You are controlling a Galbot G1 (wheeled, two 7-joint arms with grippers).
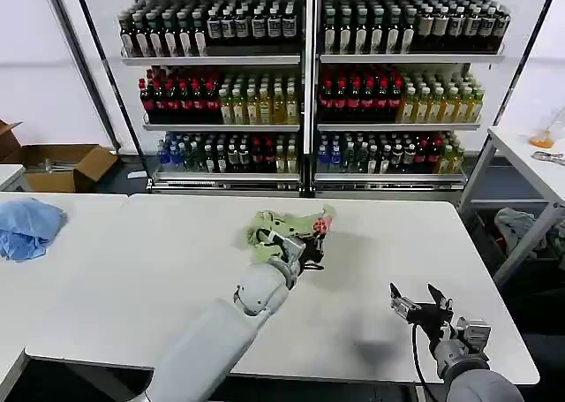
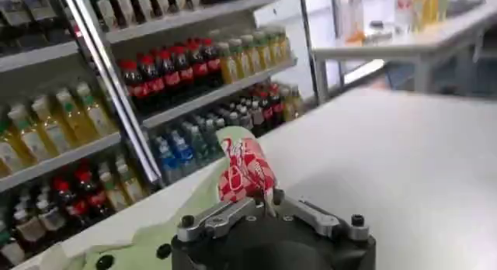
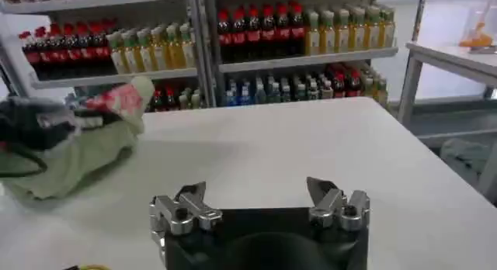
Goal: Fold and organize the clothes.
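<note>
A bunched sage-green T-shirt (image 1: pixel 282 228) sits mid-surface (image 1: pixel 159 261), pinched in the closed left gripper (image 1: pixel 305 243). The right gripper (image 1: pixel 418 298) hovers apart, fingers spread. Shelves (image 1: pixel 221 59) behind hold bottles (image 1: pixel 371 97).

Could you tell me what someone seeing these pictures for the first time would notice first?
Probably the left gripper, out over the middle of the white table, shut on a bunched sage-green T-shirt whose red and white print sticks up between its fingers. Next, the right gripper hovering open near the table's front right. Behind, shelves of bottled drinks span the back wall.
</note>
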